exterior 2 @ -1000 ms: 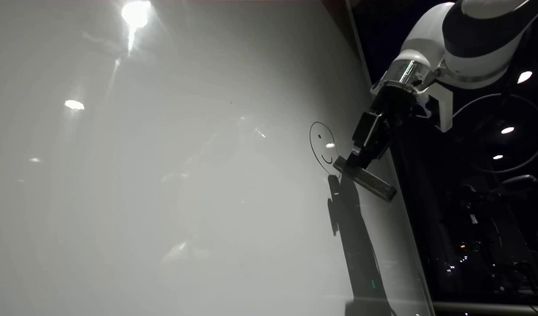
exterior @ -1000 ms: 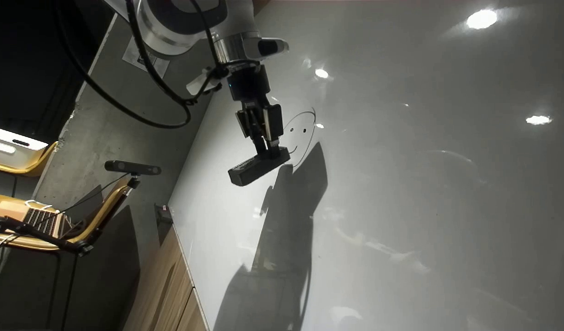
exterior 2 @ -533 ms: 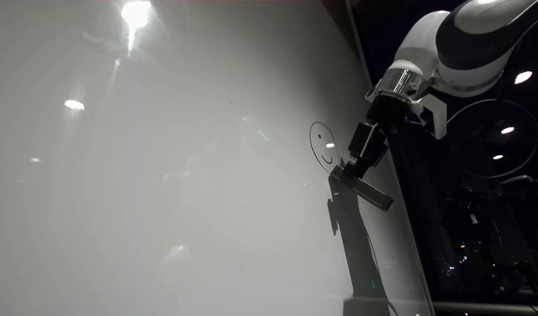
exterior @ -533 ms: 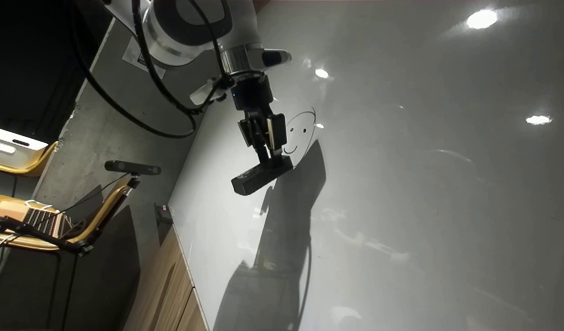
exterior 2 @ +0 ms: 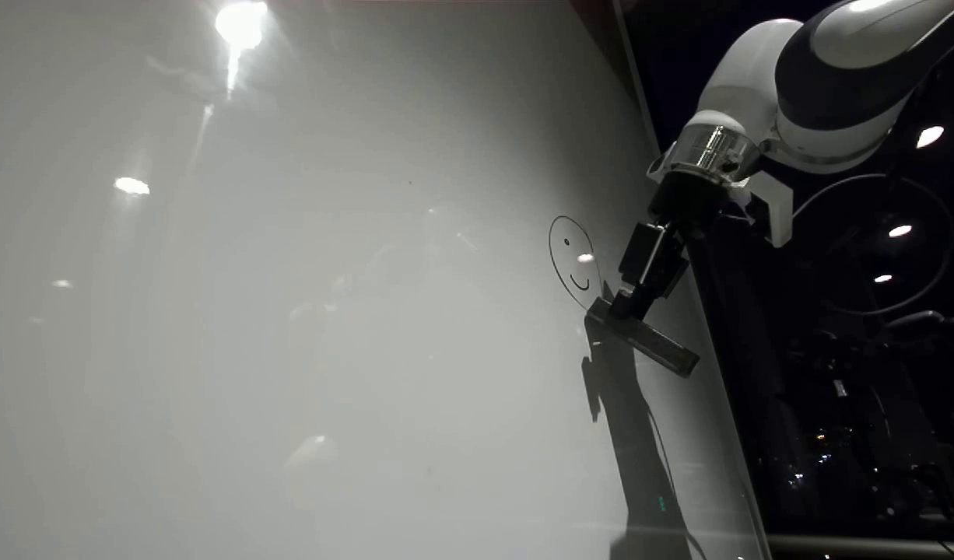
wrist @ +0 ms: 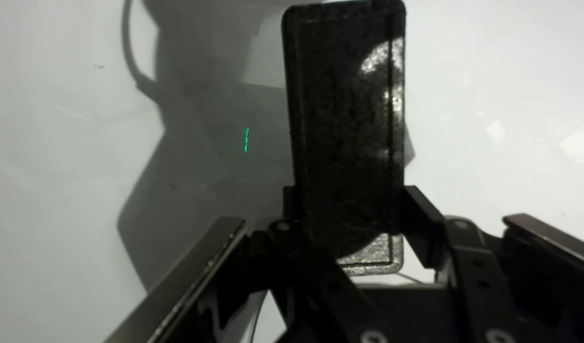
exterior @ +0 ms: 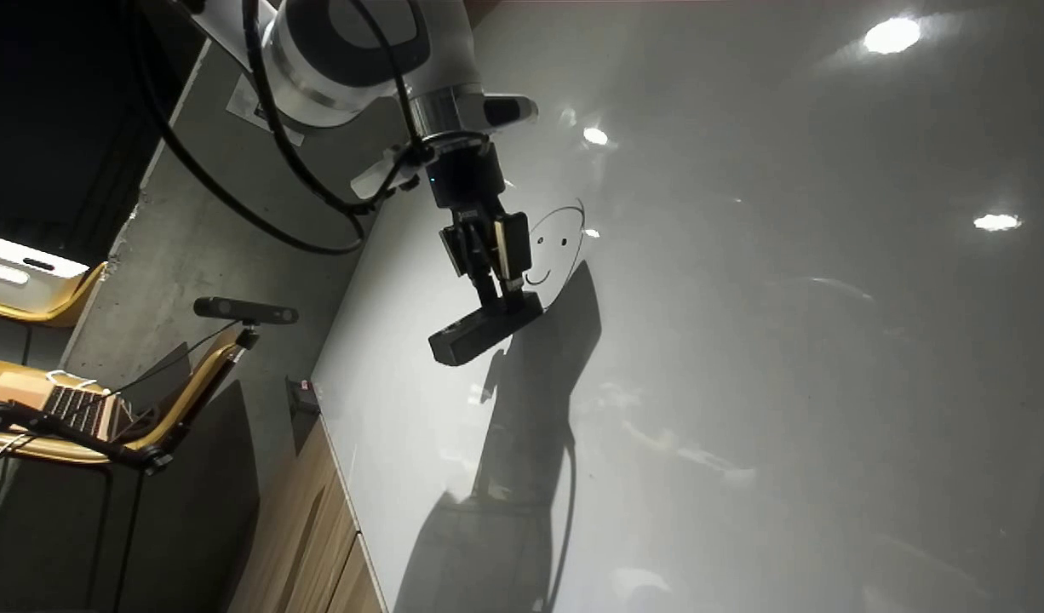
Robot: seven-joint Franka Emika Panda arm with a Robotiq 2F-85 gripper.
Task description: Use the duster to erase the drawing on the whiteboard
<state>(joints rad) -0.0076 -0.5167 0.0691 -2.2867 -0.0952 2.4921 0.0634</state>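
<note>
Wrist view: gripper [wrist: 353,209] had the duster [wrist: 347,138] pinched across its width, nearer its lower end. Duster was dark, rectangular, long side running roughly up the frame, bright patches [wrist: 397,52] at upper right and bottom end. Whiteboard [wrist: 49,200] filled the background. Big grey shadow [wrist: 187,190] fell mostly left of duster, small green streak [wrist: 246,140] inside it. Thin dark line [wrist: 410,277] showed by duster's lower right corner; unclear what.

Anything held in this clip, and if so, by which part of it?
The duster, gripped by the pincer across its width, on its two long sides, nearer its upper end in both exterior views.
</note>
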